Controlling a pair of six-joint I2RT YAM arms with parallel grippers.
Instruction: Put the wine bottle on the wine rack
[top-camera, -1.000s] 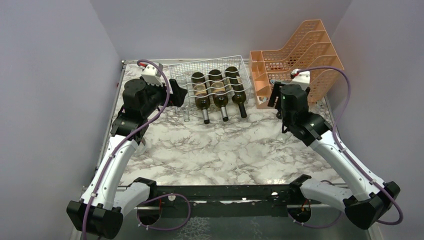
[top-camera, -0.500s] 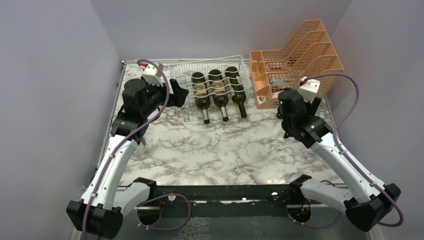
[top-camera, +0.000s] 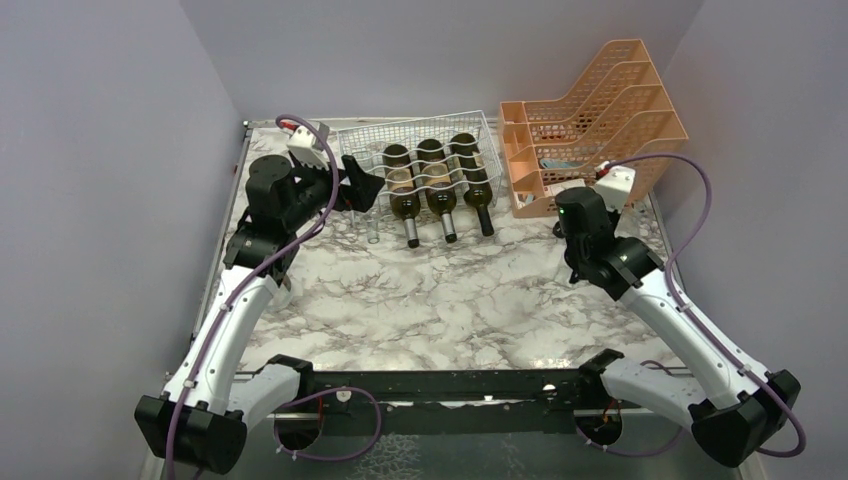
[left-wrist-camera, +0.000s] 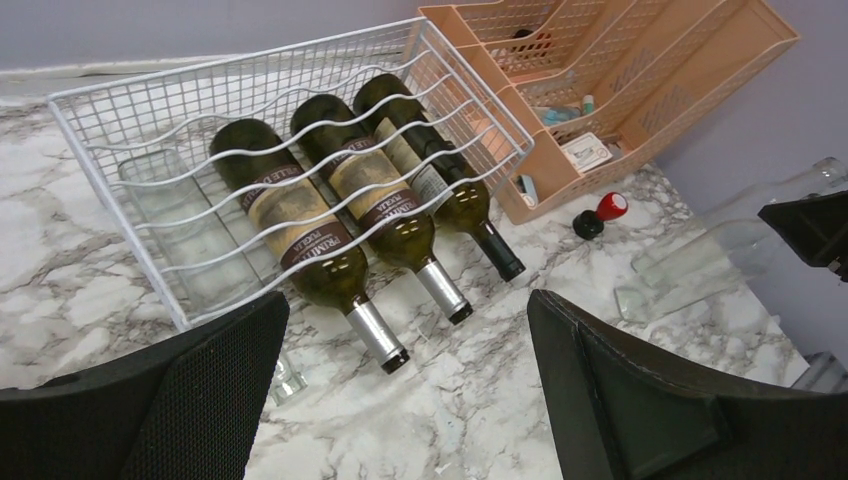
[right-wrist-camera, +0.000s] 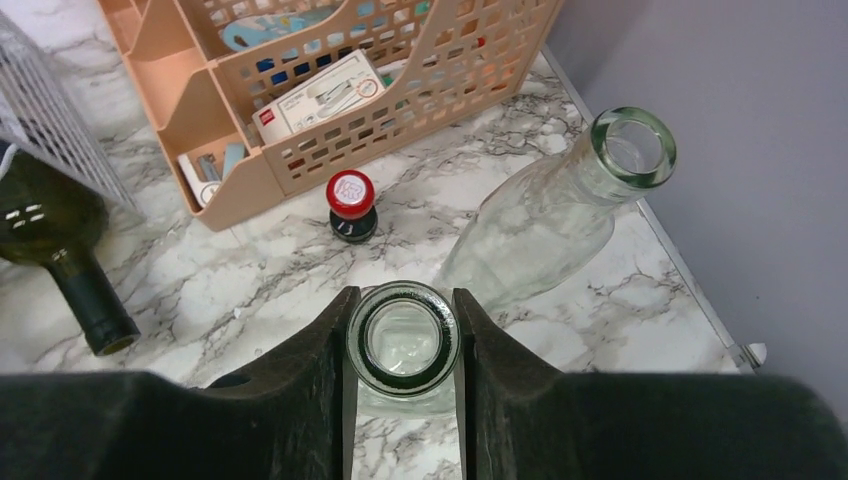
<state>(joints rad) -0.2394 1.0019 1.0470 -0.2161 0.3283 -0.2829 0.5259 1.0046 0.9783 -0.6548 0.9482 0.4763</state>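
Note:
The white wire wine rack (top-camera: 420, 133) stands at the back of the table. It holds three dark wine bottles (left-wrist-camera: 300, 225) and one clear bottle (left-wrist-camera: 185, 235) in its leftmost cradle. A clear glass wine bottle (right-wrist-camera: 403, 362) stands upright near the table's right edge. My right gripper (right-wrist-camera: 402, 296) is shut on its neck just under the mouth. A second clear bottle (right-wrist-camera: 545, 225) stands just beyond it to the right. My left gripper (left-wrist-camera: 405, 400) hangs open and empty by the rack's front left corner (top-camera: 358, 187).
An orange tiered file tray (top-camera: 590, 120) with small items stands right of the rack. A black stamp with a red top (right-wrist-camera: 351, 205) sits on the marble between the tray and the held bottle. The table's right edge (right-wrist-camera: 700, 300) and the wall are close.
My right gripper has drawn back from the orange tray, come down over the clear bottle and shut on its neck. The left gripper has shifted slightly towards the rack.

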